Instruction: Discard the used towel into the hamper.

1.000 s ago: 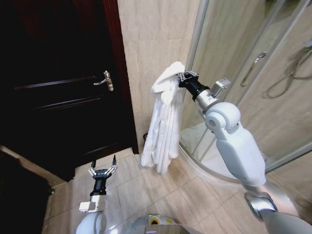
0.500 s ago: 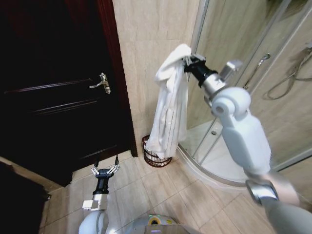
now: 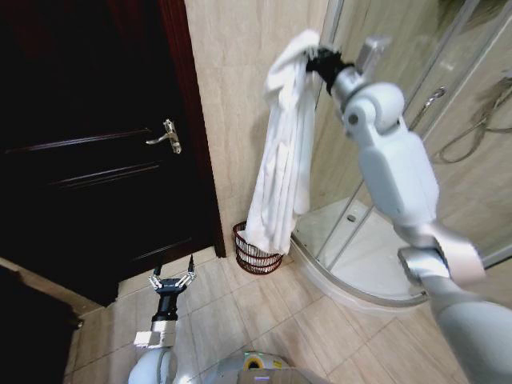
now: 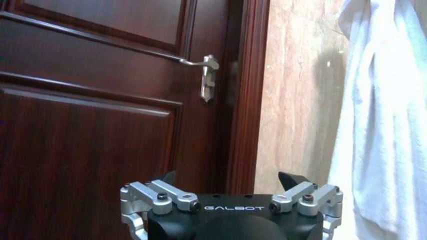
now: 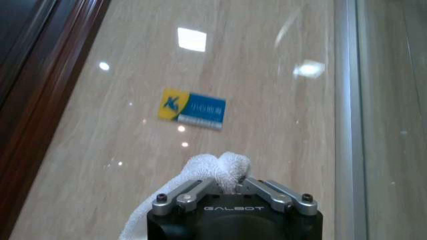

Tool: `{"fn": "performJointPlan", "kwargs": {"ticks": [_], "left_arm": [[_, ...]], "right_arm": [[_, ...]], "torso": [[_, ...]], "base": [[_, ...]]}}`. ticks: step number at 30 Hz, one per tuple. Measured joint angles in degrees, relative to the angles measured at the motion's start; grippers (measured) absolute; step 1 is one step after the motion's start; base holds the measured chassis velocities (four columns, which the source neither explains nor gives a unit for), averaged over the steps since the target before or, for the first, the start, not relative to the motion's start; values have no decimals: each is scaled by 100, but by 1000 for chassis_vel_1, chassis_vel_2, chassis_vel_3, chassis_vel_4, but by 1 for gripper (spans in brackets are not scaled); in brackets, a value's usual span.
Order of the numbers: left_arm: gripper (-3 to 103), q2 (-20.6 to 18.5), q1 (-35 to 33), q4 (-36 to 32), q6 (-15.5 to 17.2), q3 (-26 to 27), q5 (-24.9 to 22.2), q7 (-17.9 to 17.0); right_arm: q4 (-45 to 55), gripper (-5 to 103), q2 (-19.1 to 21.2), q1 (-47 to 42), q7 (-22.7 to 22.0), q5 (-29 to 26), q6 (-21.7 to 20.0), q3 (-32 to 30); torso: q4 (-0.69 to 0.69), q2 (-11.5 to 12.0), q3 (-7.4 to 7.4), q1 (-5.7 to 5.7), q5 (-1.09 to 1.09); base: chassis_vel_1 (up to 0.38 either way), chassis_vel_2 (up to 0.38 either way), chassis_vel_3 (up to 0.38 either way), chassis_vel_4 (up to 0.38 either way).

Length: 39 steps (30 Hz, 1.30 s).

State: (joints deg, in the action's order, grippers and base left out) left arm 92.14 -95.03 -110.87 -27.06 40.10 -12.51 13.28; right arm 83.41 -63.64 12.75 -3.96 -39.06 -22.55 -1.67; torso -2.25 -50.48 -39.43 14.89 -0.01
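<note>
A long white towel (image 3: 284,152) hangs from my right gripper (image 3: 318,58), which is shut on its top fold high up by the tiled wall. The right wrist view shows the towel's bunched end (image 5: 217,170) pinched between the fingers. The towel's lower end dangles just above the hamper (image 3: 254,251), a reddish-brown wire basket on the floor against the wall, partly hidden behind the cloth. My left gripper (image 3: 170,282) is open and held low over the floor tiles near the door; its wrist view shows the towel (image 4: 383,115) off to one side.
A dark wooden door (image 3: 96,152) with a metal handle (image 3: 169,134) fills the left. A glass shower enclosure (image 3: 448,128) with a raised curved base (image 3: 352,280) stands on the right. A blue and yellow sticker (image 5: 193,109) is on the wall tile.
My right arm has lifted the towel higher and a little right, so its lower end now hangs above the hamper. The left arm stays put.
</note>
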Motion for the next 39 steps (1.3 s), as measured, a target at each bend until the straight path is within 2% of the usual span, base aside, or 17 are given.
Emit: {"fn": "performJointPlan", "kwargs": {"ticks": [6,19,31,39], "left_arm": [[100,0,-12,35,-47,29,-54,4],[100,0,31,129,-89,51,-123,3],[100,0,89,248,-75,42,-186,3],[100,0,116,285,-57,16,-158,23]], "right_arm": [[-409,4,-198,242,95,228,7,22],[-558,4,-413,-184,123,419,143,37],[-393,4,-195,-800,193,719,236,-194],[18,4,-118,-444,144,602,64,-197]], "torso": [[1,1,0,0,3],[0,1,1,-1,0],[0,2,0,-1,3],[0,1,2,-2,-1]], "base": [[0,0,0,0],[0,0,0,0],[0,0,0,0],[0,0,0,0]]}}
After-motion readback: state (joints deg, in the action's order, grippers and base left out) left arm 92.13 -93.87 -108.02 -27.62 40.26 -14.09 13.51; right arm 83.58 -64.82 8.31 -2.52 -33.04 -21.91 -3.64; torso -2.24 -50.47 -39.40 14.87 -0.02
